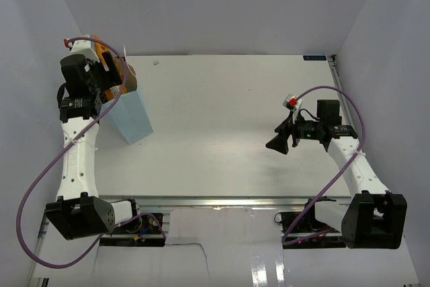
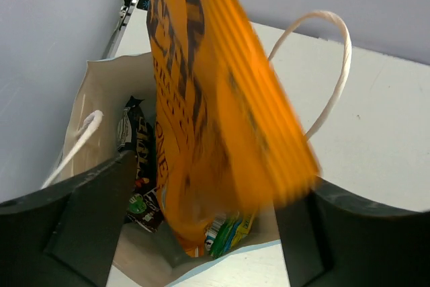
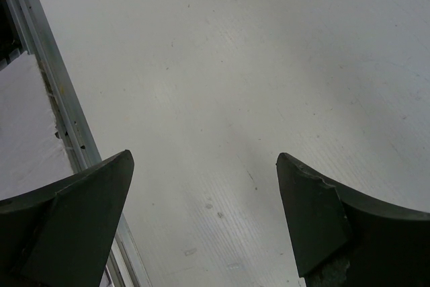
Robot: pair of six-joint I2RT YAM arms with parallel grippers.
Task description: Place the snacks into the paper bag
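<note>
Left wrist view: left fingers [image 2: 87, 220] spread wide either side of the large orange bag [image 2: 222, 99], its lower end inside the paper bag [image 2: 101, 85]. Best to lift straight up, clear of the string handle [image 2: 339, 58]. Right fingers [image 3: 74, 213] gape above the table [image 3: 235, 65].

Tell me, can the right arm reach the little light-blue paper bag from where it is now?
Probably not. The white table between is bare, but the light-blue paper bag stands far over on the left, and the left end effector and large orange snack bag crowd its mouth.
</note>
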